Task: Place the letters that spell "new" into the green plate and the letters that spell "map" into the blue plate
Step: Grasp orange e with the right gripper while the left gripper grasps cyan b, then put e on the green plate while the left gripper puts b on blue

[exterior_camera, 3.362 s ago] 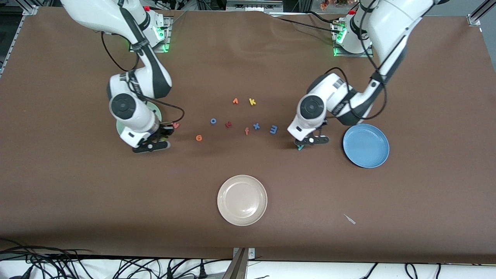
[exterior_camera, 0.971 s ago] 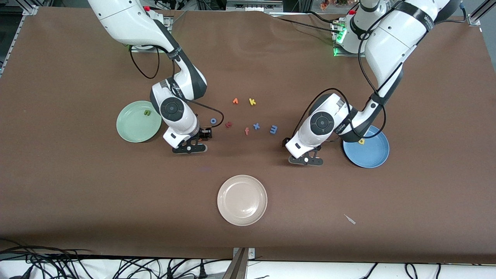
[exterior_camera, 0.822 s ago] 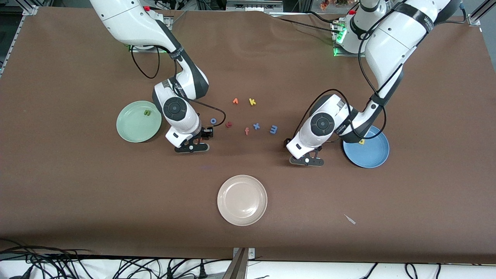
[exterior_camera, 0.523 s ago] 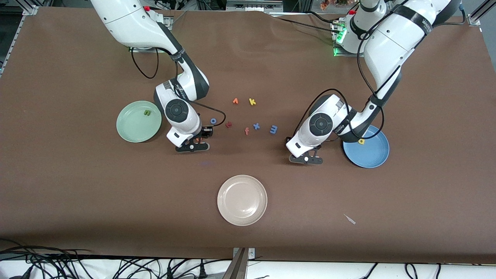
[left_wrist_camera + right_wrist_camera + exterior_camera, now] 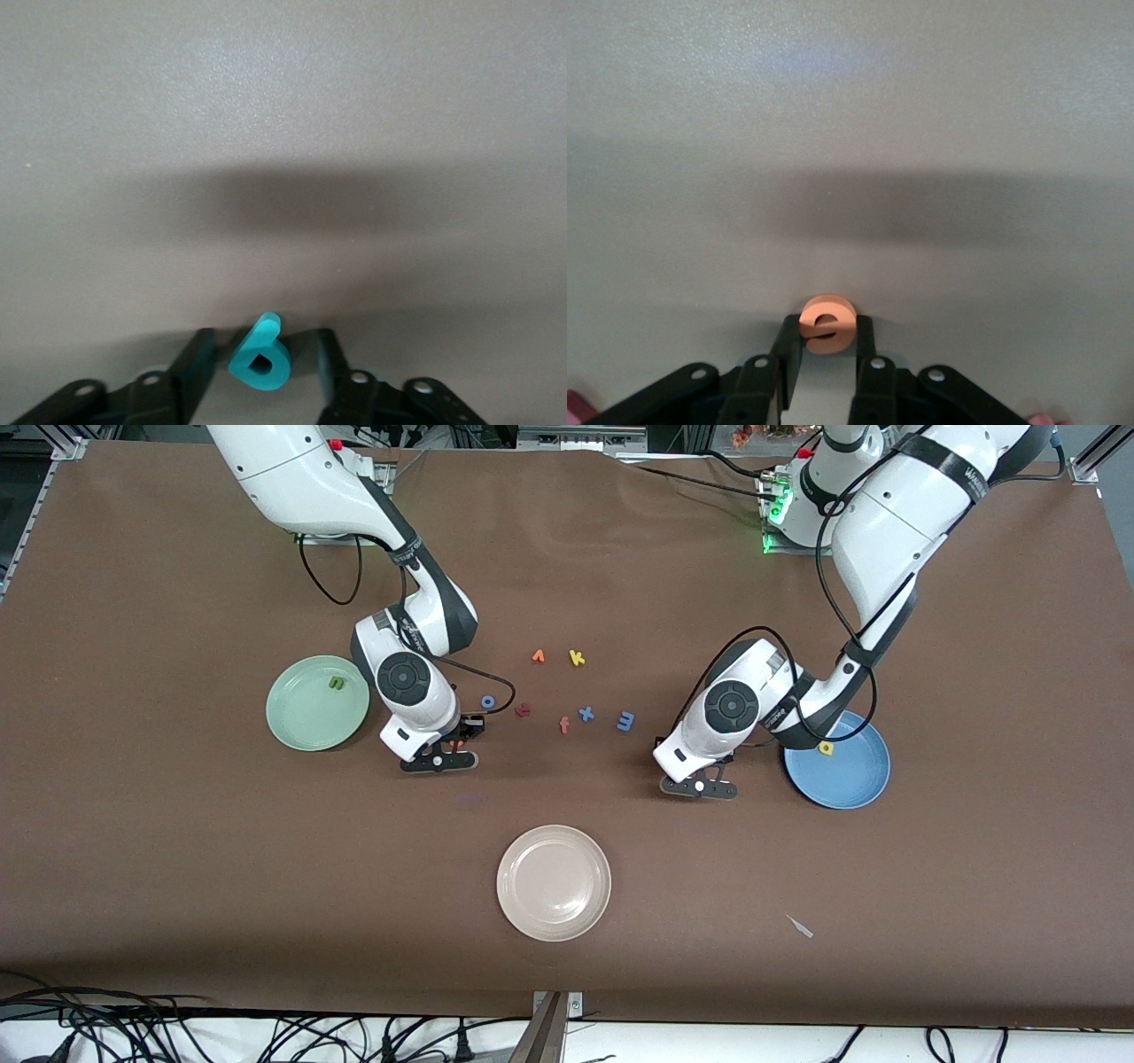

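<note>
Sitting pinched between the right gripper's (image 5: 822,354) clenched fingers, low over mid-table, was the small orange rounded foam "e" (image 5: 827,323), round pale-green plate (image 5: 317,703) just beside. Flanked teal 9-like foam letter (image 5: 260,355) loosely: left gripper (image 5: 261,367), fingers part-closed, not clearly touching, near round blue plate (image 5: 837,760).

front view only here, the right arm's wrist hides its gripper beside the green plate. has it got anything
Observer: Yes. The right wrist view shows the right gripper shut on the orange e, pinched between its fingertips.
Operator: ok and the left one by the blue plate
Observer: The left gripper sits around the teal letter, which lies flat between its fingers.
Operator: gripped yet
Observer: Not that I can see. A sliver of gap shows between the letter and each of the fingers.
</note>
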`<move>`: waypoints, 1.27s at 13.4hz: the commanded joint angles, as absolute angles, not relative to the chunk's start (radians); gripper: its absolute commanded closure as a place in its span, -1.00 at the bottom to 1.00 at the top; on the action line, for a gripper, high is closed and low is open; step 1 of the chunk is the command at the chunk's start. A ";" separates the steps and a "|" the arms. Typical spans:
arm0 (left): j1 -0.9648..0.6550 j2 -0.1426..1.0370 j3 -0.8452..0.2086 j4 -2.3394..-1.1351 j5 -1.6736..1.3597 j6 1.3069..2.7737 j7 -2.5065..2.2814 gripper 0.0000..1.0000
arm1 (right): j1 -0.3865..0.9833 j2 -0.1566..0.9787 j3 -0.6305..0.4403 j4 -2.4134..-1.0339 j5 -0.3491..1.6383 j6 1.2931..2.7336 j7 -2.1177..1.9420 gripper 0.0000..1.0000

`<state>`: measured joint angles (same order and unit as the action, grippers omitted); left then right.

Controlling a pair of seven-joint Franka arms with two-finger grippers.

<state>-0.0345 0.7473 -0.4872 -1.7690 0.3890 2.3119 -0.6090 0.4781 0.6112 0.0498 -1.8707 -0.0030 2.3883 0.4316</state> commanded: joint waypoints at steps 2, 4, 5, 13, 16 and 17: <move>-0.032 0.747 -0.485 -1.790 0.428 2.306 -0.627 0.23 | 0.480 0.595 0.041 -1.870 -0.011 2.378 0.430 0.76; -0.029 0.747 -0.485 -1.790 0.428 2.306 -0.626 0.35 | 0.479 0.562 0.022 -1.870 -0.011 2.359 0.411 0.76; -0.026 0.746 -0.485 -1.789 0.428 2.306 -0.626 0.45 | 0.479 0.531 0.003 -1.868 -0.011 2.306 0.396 0.76; 0.089 0.692 -0.506 -1.666 0.391 1.981 -0.338 0.64 | 0.474 0.261 -0.280 -2.133 0.003 2.169 -0.176 0.76; 0.198 0.675 -0.505 -1.660 0.394 1.896 -0.093 0.64 | 0.474 0.219 -0.379 -2.319 0.006 2.346 -0.299 0.75; 0.225 0.676 -0.502 -1.660 0.400 1.881 -0.018 0.64 | 0.474 0.219 -0.397 -2.377 0.006 2.420 -0.307 0.75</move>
